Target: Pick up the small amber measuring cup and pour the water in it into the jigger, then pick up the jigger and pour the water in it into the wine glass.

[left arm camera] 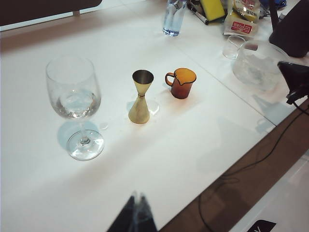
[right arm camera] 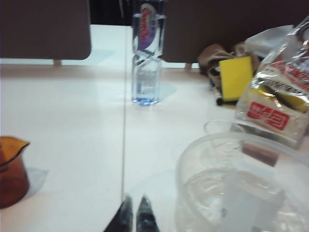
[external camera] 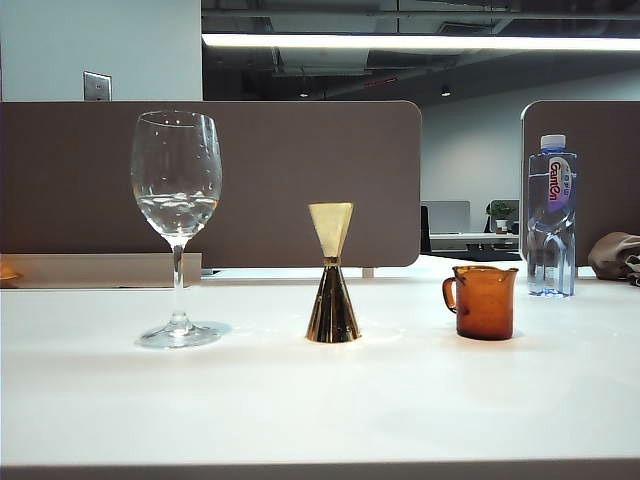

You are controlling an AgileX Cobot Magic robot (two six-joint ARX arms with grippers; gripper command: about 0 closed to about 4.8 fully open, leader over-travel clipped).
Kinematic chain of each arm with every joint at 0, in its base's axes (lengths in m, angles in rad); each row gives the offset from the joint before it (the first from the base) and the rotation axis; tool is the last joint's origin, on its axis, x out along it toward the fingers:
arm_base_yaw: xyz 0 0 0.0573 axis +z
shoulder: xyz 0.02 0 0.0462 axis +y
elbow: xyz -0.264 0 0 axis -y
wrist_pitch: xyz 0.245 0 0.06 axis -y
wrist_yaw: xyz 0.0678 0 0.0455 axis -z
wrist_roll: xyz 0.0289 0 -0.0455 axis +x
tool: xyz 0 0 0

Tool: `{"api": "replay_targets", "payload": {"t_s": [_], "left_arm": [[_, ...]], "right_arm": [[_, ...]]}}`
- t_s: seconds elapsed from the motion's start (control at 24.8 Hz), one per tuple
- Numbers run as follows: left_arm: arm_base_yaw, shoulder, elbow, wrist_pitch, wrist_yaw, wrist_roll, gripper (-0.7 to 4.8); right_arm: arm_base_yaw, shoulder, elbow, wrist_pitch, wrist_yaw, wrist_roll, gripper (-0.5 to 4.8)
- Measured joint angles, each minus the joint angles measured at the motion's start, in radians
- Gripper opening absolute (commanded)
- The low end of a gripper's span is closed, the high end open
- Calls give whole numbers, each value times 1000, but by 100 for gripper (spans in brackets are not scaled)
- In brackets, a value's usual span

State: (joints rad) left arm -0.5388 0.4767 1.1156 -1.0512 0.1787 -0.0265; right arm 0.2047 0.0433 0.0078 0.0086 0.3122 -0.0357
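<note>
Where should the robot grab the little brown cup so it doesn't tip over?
Probably around the body of the small amber measuring cup, coming from above or from its open right side in the exterior view. It stands upright, its handle sticks out left toward the jigger, so that side is crowded. Both the left gripper and right gripper are shut and away from it.

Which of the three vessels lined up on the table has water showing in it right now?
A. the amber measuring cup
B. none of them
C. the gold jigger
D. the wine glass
D: the wine glass shows a pool of clear water in the bottom of its bowl, while no water can be seen in the jigger or the amber measuring cup beside it.
</note>
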Motion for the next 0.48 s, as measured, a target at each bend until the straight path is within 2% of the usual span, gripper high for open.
{"api": "replay_targets", "payload": {"t_s": [0.12,0.2,0.32,0.48], "left_arm": [[0,0,0,0,0,0,-2],[0,0,0,-1,0,0,-2],[0,0,0,0,0,0,-2],[0,0,0,0,0,0,-2]], "right_arm": [[-36,-32,0,-12,-16,0,22],[-106,-41,0,-44,-148,0,22],[-155,-42,0,-57,-303,0,22],[-159,-41,0,-149,-317,0,22]]}}
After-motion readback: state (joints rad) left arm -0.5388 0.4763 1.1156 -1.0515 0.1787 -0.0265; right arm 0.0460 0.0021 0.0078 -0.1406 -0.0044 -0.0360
